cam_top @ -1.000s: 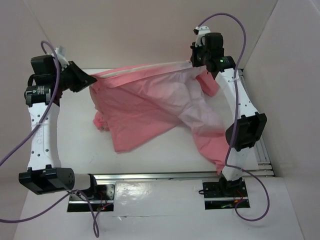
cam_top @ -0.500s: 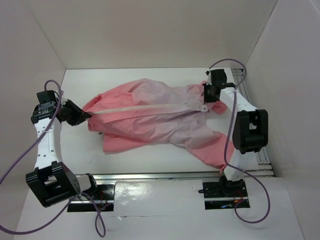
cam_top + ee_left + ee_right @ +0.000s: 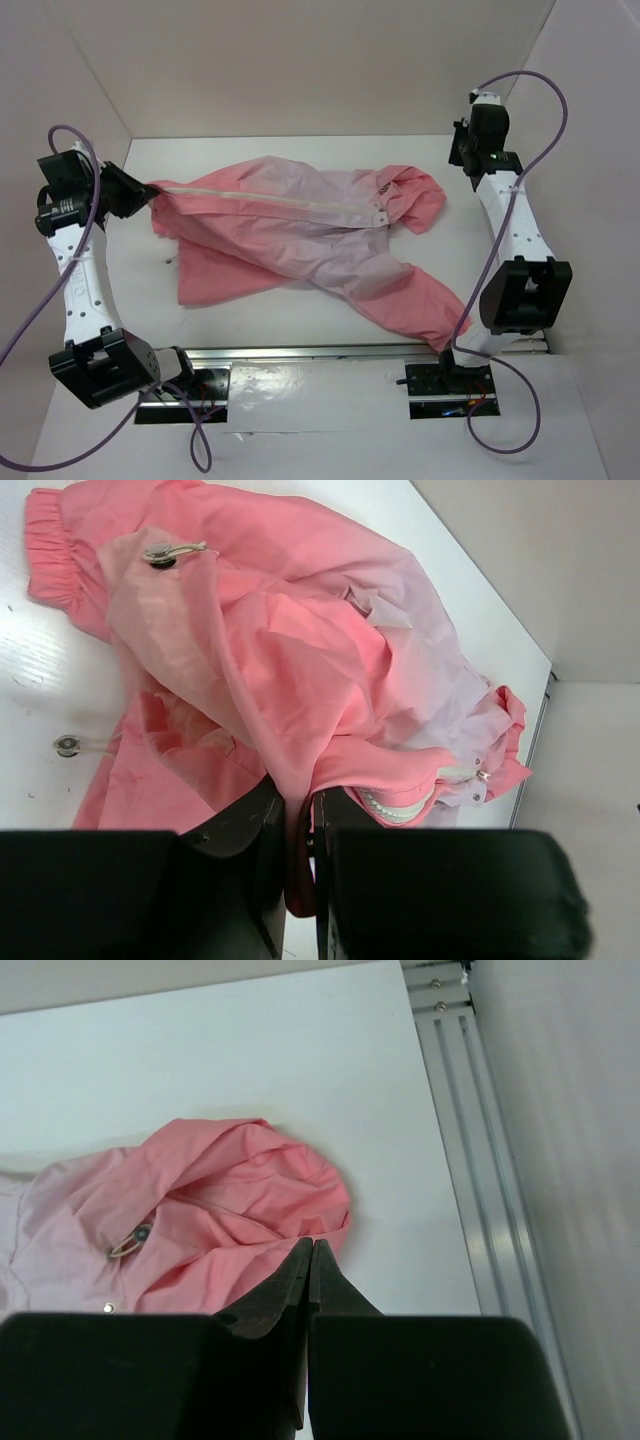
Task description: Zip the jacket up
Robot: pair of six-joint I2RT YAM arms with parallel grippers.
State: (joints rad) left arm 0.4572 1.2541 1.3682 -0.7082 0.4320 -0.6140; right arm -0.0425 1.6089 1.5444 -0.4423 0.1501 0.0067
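Note:
The pink jacket [image 3: 300, 225] lies spread across the white table, hem to the left and coral hood [image 3: 420, 195] to the right. Its pale zipper line [image 3: 270, 198] runs across the middle. My left gripper [image 3: 150, 190] is shut on the jacket's hem corner; the left wrist view shows pink fabric [image 3: 290, 730] pinched between the jaws of that gripper [image 3: 297, 810] and zipper teeth [image 3: 400, 805] just right of them. My right gripper [image 3: 460, 152] is raised at the back right, shut and empty. In the right wrist view it [image 3: 311, 1245] hangs above the hood [image 3: 250, 1185], apart from it.
White walls enclose the table on three sides. An aluminium rail [image 3: 470, 1110] runs along the right edge and another [image 3: 350, 352] along the near edge by the arm bases. Cord toggles [image 3: 165, 552] lie on the fabric.
My right gripper has let go of the collar end and moved back to the right. My left gripper has pulled the hem left and back; the jacket now lies stretched flatter.

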